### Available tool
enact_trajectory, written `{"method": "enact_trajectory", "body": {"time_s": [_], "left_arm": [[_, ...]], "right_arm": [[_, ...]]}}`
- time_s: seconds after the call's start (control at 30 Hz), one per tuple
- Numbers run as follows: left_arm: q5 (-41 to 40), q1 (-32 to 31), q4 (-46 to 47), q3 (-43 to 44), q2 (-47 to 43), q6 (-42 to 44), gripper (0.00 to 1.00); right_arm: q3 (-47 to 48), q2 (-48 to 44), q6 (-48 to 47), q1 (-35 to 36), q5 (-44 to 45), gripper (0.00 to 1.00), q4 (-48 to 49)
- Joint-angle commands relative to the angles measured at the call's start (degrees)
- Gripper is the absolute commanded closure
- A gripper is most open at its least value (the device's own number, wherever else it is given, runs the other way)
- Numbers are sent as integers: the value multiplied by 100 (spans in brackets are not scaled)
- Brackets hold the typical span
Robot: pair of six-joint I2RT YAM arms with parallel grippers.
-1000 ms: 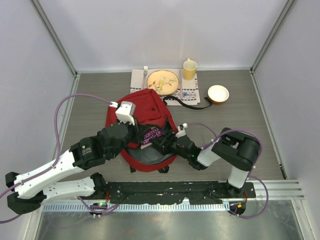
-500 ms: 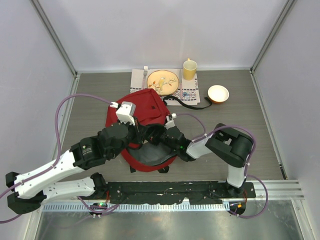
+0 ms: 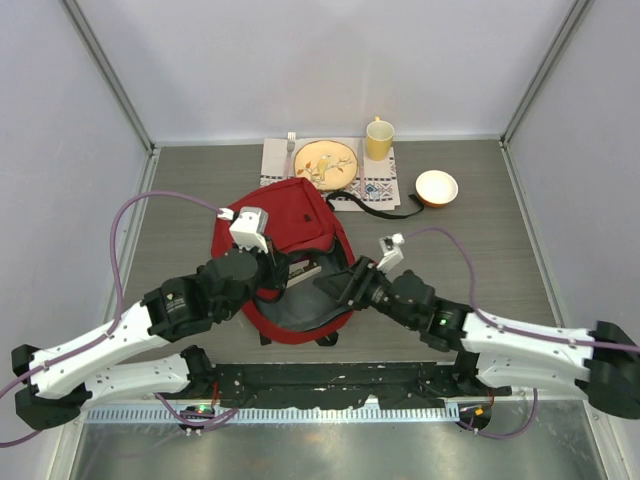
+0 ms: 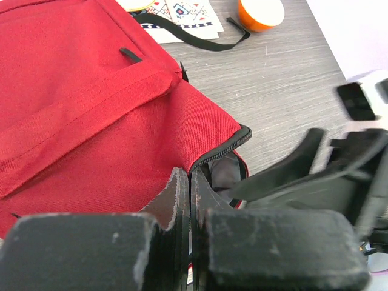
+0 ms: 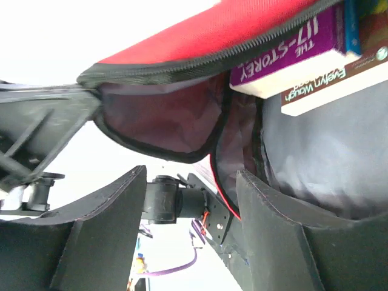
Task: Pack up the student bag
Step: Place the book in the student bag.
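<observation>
Left gripper (image 4: 187,182) is closed tight, fingers pressed flat together, tips right at the black zipper (image 4: 221,148) rim of the student bag (image 3: 297,212). From the right wrist cam that rim runs taut up to a blurred dark shape at frame left, so it looks pinched there. The actual pinch pt is hidden behind the fingers. Right gripper (image 5: 191,176) is open, nothing clamped. It sits low at the bag's mouth, looking in under the lifted flap. A red-piped edge hangs in the gap beyond its fingers; can't tell if it touches either one.

Bag lies on the table (image 3: 520,220), approx. centre, mouth toward the arm bases. Its far end meets the near edge of the placemat (image 3: 375,185); touching or overlapping, can't tell. In the top cam both wrists cover part of the opening, and a wide stretch of grey lining (image 3: 300,312) shows.

Inside:
- purple book (image 5: 285,48), spine reads "117-STOREY", rest cut off by frame
- brown-spined book (image 5: 321,82) against it, "Evelyn Waugh" legible, rest cropped
- blue bit at top rt corner, too little to ID

Behind the bag:
- plate (image 3: 325,163) and fork (image 3: 291,142) on the placemat
- yellow mug (image 3: 379,138) at its far rt corner
- orange bowl (image 3: 436,187) to the rt, apart from the bag
- black strap (image 3: 375,207) trailing from bag toward bowl

In the left wrist cam the bowl is cropped by the top edge, and the right gripper is just a blurred black mass at rt.
</observation>
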Motion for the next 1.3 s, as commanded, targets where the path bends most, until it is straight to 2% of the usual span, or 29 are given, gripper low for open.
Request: {"method": "enact_trajectory", "body": {"time_s": [0.0,0.1,0.23,0.37,0.5,0.77,0.9,0.93,0.97,1.03,1.23,1.27], "left_arm": [[-187,11,437,-40,-70,-148,100],[-82,20,412,-40,0,-140,100],[111,11,490,-145,106,-184,100],[331,11,508,-198,229,-245,100],[454,11,491,-286,282,-359,100],[463,11,482,-339,290,-430,100],[516,11,535,-374,308,-438,100],[542,11,552,-374,325,-438,100],[568,11,578,-391,352,-430,100],[691,11,605,-409,369,-430,100],[972,11,754,-637,466,-518,100],[990,11,772,-690,457,-535,100]], "right_arm": [[158,-1069,-286,71,1321,34,-2948],[432,-1579,186,80,2023,34,-4611],[327,-1766,268,80,2149,32,-5093],[169,-1590,224,80,1860,30,-4743],[-120,-1432,294,80,1622,30,-3707],[-156,-843,382,80,1639,27,-3196],[-113,-465,549,89,1639,29,-2958],[-95,-290,558,80,1639,31,-2958],[-77,-228,558,71,1613,42,-2958],[-25,-70,515,80,1569,51,-2949],[-68,-165,453,80,1665,90,-3001],[-77,-287,444,80,1683,92,-3089]]}}
